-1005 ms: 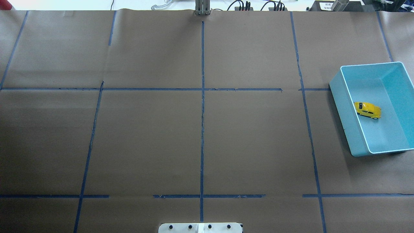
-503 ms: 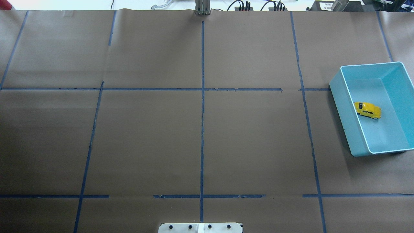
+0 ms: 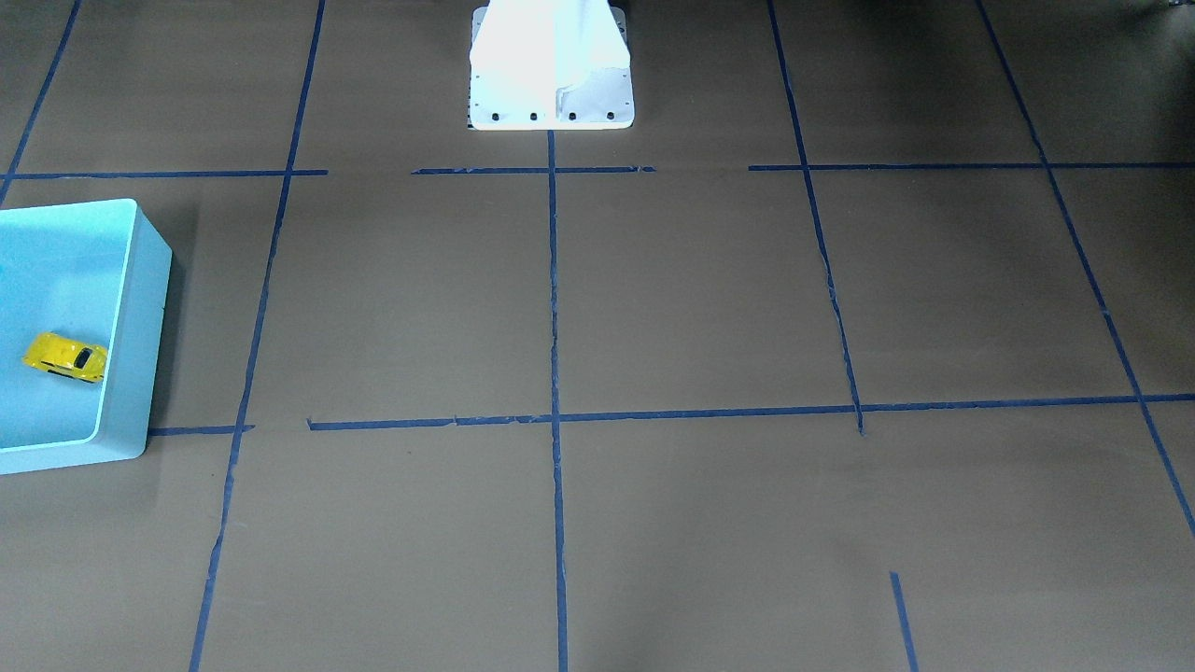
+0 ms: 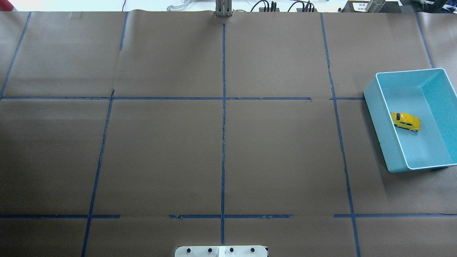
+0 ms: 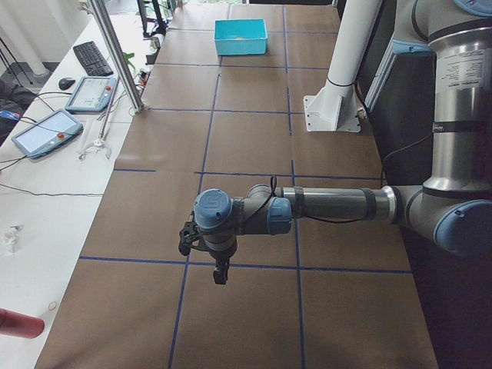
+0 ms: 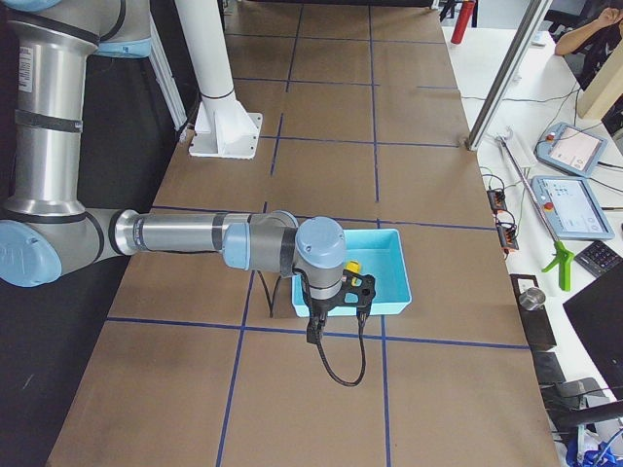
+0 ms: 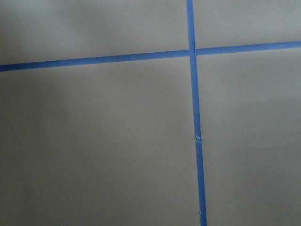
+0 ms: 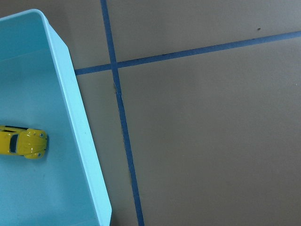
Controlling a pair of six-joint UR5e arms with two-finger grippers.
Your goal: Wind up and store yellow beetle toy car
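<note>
The yellow beetle toy car (image 4: 406, 121) stands on its wheels inside the light blue bin (image 4: 377, 117) at the table's right edge. The car also shows in the front-facing view (image 3: 65, 357) and the right wrist view (image 8: 23, 142), close to the bin's wall (image 8: 80, 127). My right gripper (image 6: 313, 334) hangs above the table just beside the bin (image 6: 391, 304). My left gripper (image 5: 219, 274) hangs above the brown paper, far from the bin (image 5: 241, 37). Both grippers show only in the side views, and both are open.
Brown paper with blue tape lines (image 4: 223, 125) covers the table. The robot's white base (image 3: 551, 65) stands at the near middle edge. A side bench holds tablets (image 5: 91, 94) and a keyboard. A metal post (image 4: 224, 9) stands at the far edge.
</note>
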